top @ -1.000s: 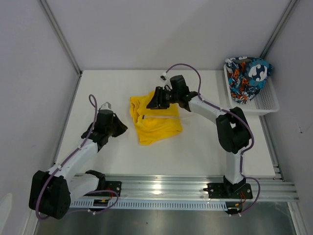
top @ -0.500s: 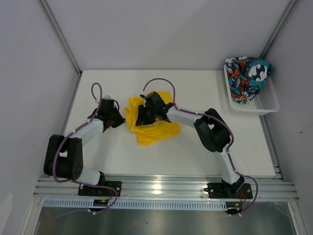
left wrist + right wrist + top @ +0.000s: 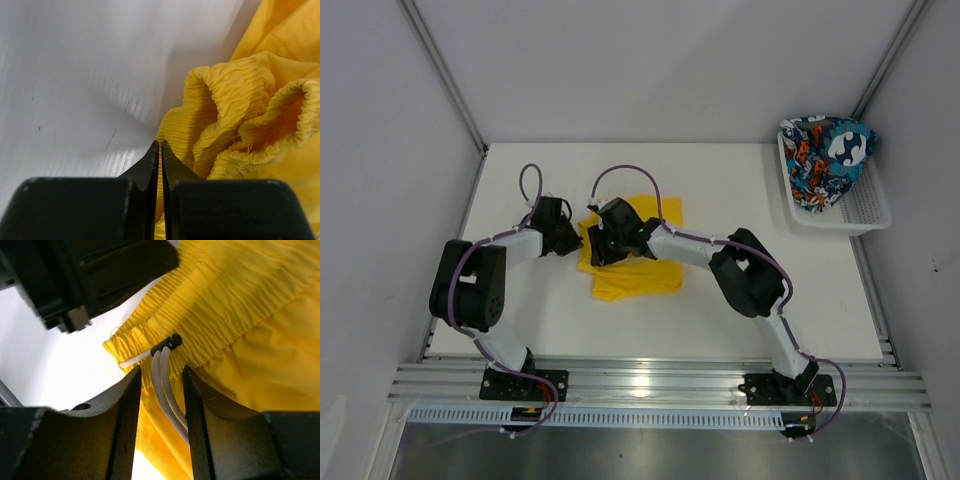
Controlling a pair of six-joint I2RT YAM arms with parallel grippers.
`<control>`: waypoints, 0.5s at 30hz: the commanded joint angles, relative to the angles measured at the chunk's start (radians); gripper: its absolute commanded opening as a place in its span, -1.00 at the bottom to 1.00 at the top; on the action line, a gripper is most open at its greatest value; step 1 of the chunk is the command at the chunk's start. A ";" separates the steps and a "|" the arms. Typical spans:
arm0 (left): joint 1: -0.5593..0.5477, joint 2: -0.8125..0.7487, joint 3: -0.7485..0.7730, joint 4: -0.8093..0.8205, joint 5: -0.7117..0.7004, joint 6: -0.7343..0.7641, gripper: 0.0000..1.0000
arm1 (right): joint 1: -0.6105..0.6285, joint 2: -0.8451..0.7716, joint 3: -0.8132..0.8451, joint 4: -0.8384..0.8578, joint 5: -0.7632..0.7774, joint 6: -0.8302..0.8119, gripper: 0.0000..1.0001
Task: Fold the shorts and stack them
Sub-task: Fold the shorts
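The yellow shorts (image 3: 640,272) lie crumpled at the middle of the white table. My left gripper (image 3: 574,243) is at their left edge, shut on a thin fold of the ruffled waistband (image 3: 235,100), with yellow cloth pinched between the fingertips (image 3: 160,150). My right gripper (image 3: 601,248) sits right beside it on the same waistband (image 3: 240,300). Its fingers are part open, with yellow cloth and the white drawstring (image 3: 159,360) between them (image 3: 161,372). The printed shorts (image 3: 825,158) are heaped in the basket at the back right.
The white mesh basket (image 3: 867,214) stands at the table's back right corner. My left gripper's black housing (image 3: 90,275) shows close in front of the right wrist camera. Grey walls close in the table on the left, back and right.
Both grippers have moved in to the shorts' left edge. The right gripper came from the shorts' far edge down to the left, and the cloth has bunched and shifted slightly left.
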 commanded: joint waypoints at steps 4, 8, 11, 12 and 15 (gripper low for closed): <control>0.005 0.016 0.050 0.043 -0.002 0.021 -0.91 | -0.021 -0.089 -0.048 0.067 -0.072 -0.045 -0.15; 0.005 -0.001 0.053 0.030 -0.006 0.029 -0.91 | -0.083 -0.142 -0.059 0.116 -0.111 -0.001 -0.14; 0.005 -0.012 0.050 0.030 -0.005 0.031 -0.91 | -0.131 -0.126 -0.020 0.113 -0.140 0.015 -0.06; 0.005 -0.014 0.046 0.030 -0.006 0.029 -0.91 | -0.145 -0.120 -0.020 0.125 -0.152 0.032 -0.06; 0.005 -0.014 0.046 0.037 0.000 0.032 -0.91 | -0.189 -0.088 -0.028 0.202 -0.235 0.070 -0.07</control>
